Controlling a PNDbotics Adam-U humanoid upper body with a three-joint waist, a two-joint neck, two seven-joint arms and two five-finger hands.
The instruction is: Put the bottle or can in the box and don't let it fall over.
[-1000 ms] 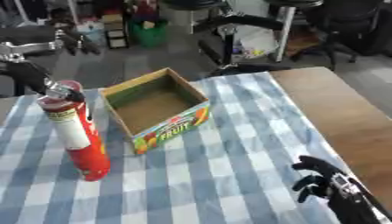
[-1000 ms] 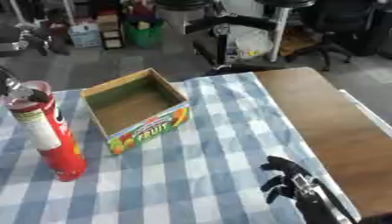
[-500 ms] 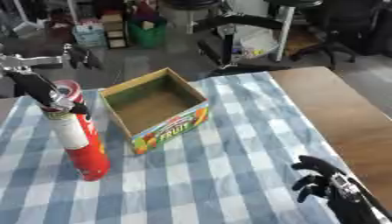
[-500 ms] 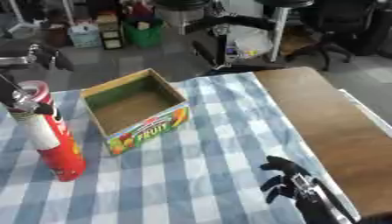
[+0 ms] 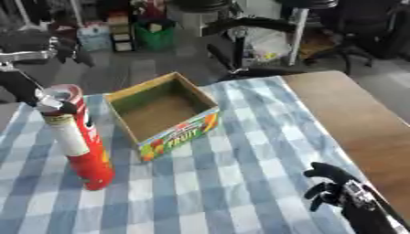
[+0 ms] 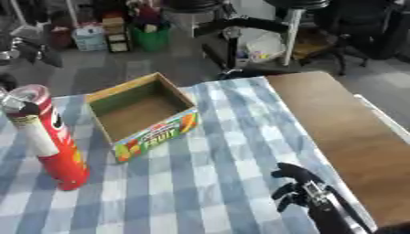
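Note:
A tall red can [image 5: 80, 146] stands on the blue-checked tablecloth at the left, leaning slightly. My left hand [image 5: 50, 101] comes in from the upper left and is open at the can's top. Just right of the can sits an open cardboard box [image 5: 164, 116] with a fruit print on its front, and nothing lies inside it. In the lower right corner my right hand [image 5: 330, 183] rests above the cloth with relaxed fingers, holding nothing.
The checked cloth [image 5: 240, 183] covers the table's left and middle. Bare brown wood [image 5: 352, 119] runs along the right side. Beyond the far edge are office chairs [image 5: 256, 32], a green bin [image 5: 153, 36] and other clutter on the floor.
My left arm has shifted a little at the can's top, with the hand staying open. The can, the box and my right hand are where they were.

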